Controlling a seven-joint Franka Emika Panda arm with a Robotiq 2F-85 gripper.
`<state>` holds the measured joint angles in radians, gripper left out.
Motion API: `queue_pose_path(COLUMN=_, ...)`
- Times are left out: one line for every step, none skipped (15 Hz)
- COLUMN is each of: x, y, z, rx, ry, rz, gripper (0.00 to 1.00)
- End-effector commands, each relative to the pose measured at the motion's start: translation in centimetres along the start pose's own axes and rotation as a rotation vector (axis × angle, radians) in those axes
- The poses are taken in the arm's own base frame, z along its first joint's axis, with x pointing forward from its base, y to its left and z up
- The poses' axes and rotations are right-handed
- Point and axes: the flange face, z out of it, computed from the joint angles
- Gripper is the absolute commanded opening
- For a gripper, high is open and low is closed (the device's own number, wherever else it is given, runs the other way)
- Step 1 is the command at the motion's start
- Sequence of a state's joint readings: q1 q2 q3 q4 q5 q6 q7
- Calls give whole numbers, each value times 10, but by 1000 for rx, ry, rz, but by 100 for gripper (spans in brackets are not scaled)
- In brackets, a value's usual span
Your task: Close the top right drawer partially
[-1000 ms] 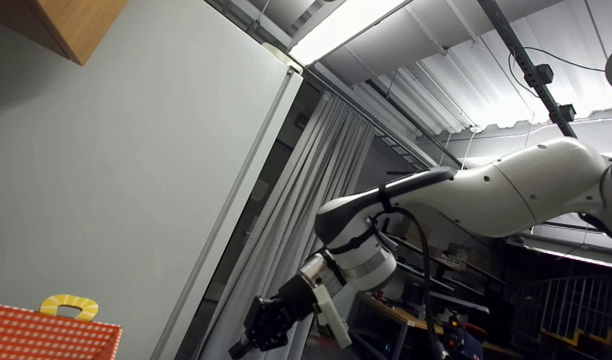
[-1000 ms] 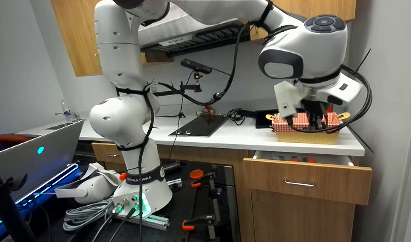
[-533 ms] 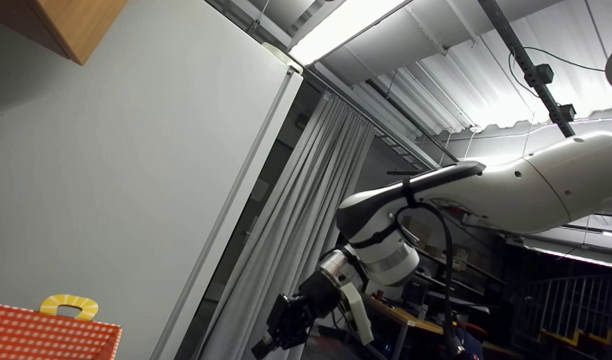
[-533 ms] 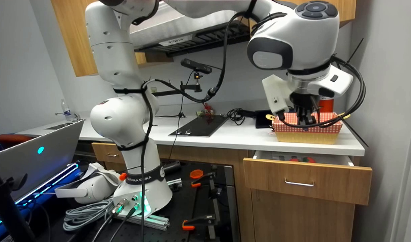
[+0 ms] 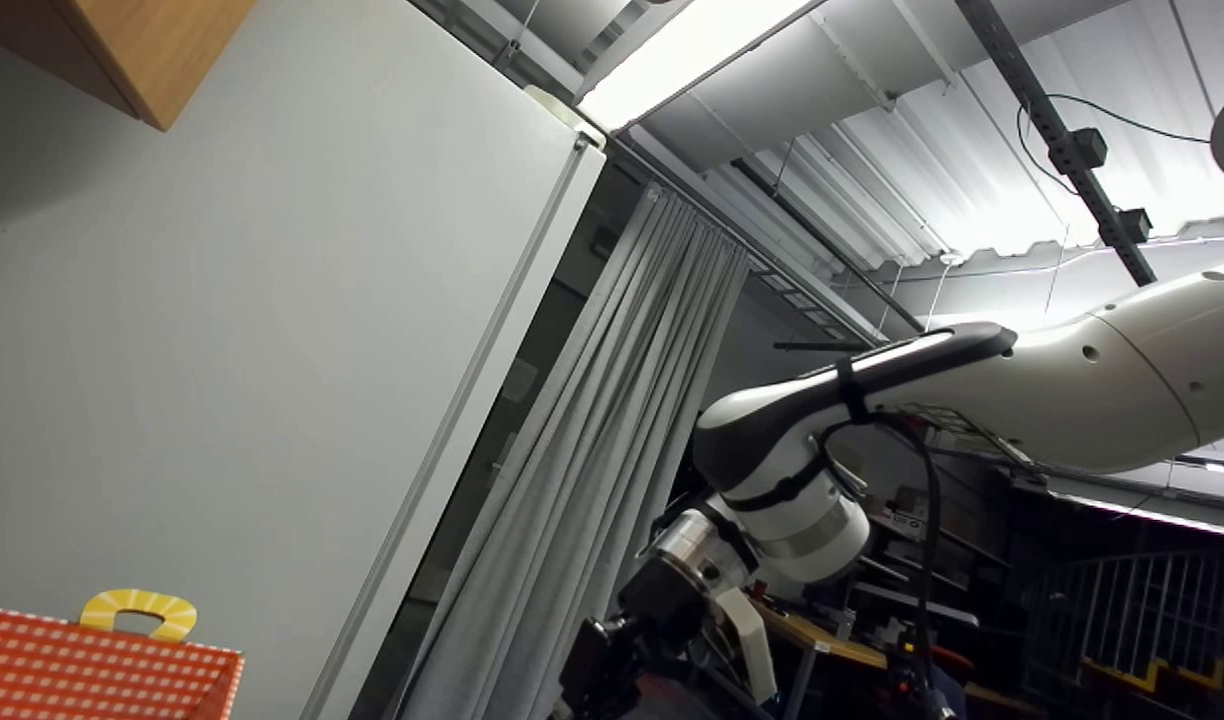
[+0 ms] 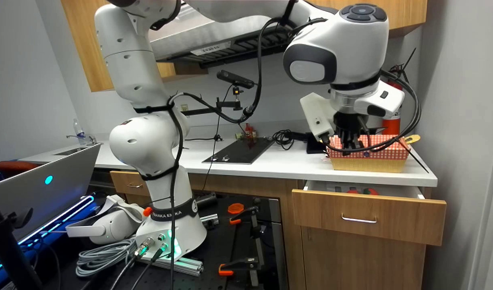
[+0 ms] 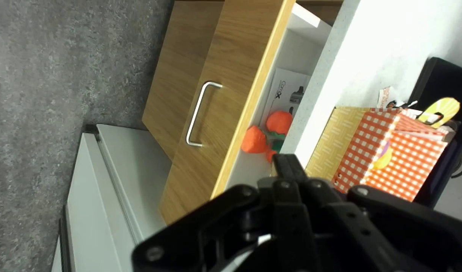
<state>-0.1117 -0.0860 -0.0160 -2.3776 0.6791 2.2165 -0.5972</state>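
The top right drawer (image 6: 327, 211) is pulled out part way below the white counter, and its wooden front also shows in the wrist view (image 7: 250, 41). It has a silver bar handle (image 6: 358, 220), also in the wrist view (image 7: 195, 113). Inside lie orange-red objects with green parts (image 7: 279, 122) and a printed white box or sheet (image 7: 285, 88). My gripper (image 7: 289, 162) is shut with its fingertips together and nothing between them. In an exterior view my gripper (image 6: 347, 150) hangs in front of the basket, above the drawer, apart from the drawer front.
A checkered red and yellow basket (image 6: 369, 166) stands on the white counter (image 6: 291, 171) above the drawer, also in the wrist view (image 7: 367, 147). A black hob (image 6: 240, 151) and a black cable coil (image 6: 284, 138) lie left of it. A wall (image 6: 460, 121) rises at the right.
The arm and gripper have moved left in the exterior view with the drawer, and right and slightly down in the view with the curtain. The drawer has not moved.
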Motion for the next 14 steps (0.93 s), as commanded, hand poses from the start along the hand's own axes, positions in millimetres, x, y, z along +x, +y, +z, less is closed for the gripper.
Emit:
queue_pose_path(x=-15, y=-6, z=-5, rx=-16, ry=-20, rz=-62, gripper=0)
queue_pose_path(x=-17, y=-7, z=-4, rx=-22, ry=-24, rz=-74, gripper=0)
queue_pose_path(x=-18, y=-8, z=-4, rx=-25, ry=-28, rz=-84, gripper=0)
queue_pose_path(x=-18, y=-6, z=-7, rx=-26, ry=-29, rz=-88, gripper=0)
queue_pose_path(x=-10, y=-4, z=2, rx=-19, ry=-24, rz=-49, gripper=1)
queue_pose_path(x=-11, y=-4, z=1, rx=-23, ry=-25, rz=-54, gripper=1)
queue_pose_path(x=-11, y=-4, z=0, rx=-25, ry=-24, rz=-56, gripper=1)
queue_pose_path(x=-11, y=-3, z=-1, rx=-25, ry=-23, rz=-57, gripper=1)
queue_pose_path(x=-11, y=-3, z=-1, rx=-25, ry=-22, rz=-57, gripper=1)
queue_pose_path(x=-11, y=-3, z=-1, rx=-25, ry=-22, rz=-57, gripper=1)
queue_pose_path(x=-11, y=-3, z=-1, rx=-25, ry=-22, rz=-57, gripper=1)
queue_pose_path(x=-11, y=-3, z=-1, rx=-25, ry=-22, rz=-57, gripper=1)
queue_pose_path(x=-11, y=-3, z=-1, rx=-25, ry=-23, rz=-58, gripper=1)
queue_pose_path(x=-11, y=-3, z=-1, rx=-25, ry=-23, rz=-58, gripper=1)
